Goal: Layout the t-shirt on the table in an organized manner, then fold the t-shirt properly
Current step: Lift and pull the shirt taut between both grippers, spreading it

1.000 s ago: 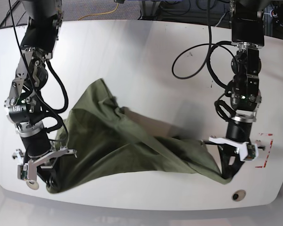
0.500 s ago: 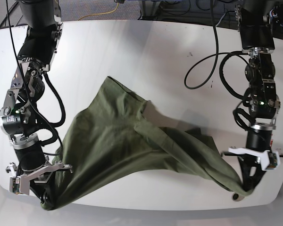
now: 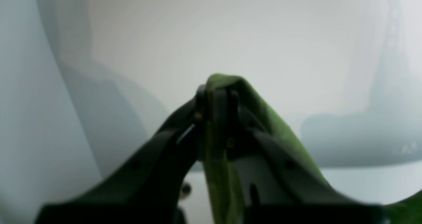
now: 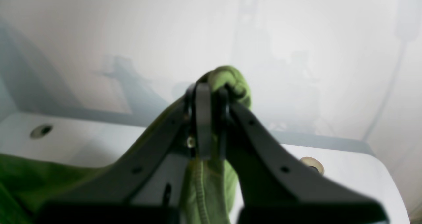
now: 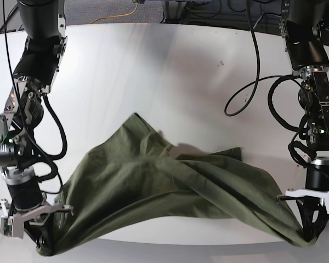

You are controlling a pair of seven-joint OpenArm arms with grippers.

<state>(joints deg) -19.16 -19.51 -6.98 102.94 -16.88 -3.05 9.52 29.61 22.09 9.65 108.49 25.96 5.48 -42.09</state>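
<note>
The olive-green t-shirt [image 5: 153,181] hangs stretched across the front of the white table [image 5: 153,71], wrinkled, with one point reaching toward the middle. My left gripper [image 5: 310,241] is at the right front edge in the base view, shut on one bunched corner. In the left wrist view the left gripper [image 3: 216,92] pinches a fold of the t-shirt [image 3: 263,115]. My right gripper [image 5: 44,249] is at the left front edge, shut on the other corner. The right wrist view has the right gripper [image 4: 207,89] clamped on a wad of the t-shirt [image 4: 230,79].
Black cables [image 5: 252,93] loop over the table's right back area. A yellow cable [image 5: 120,16] lies beyond the far edge. One round grommet hole [image 4: 41,130] sits in the tabletop near the right gripper, and a second hole on the left gripper's side.
Both arms have moved apart and toward the front edge, each still holding its corner. The t-shirt has been pulled wider and flatter, with its gripped corners now at the table's front edge.
</note>
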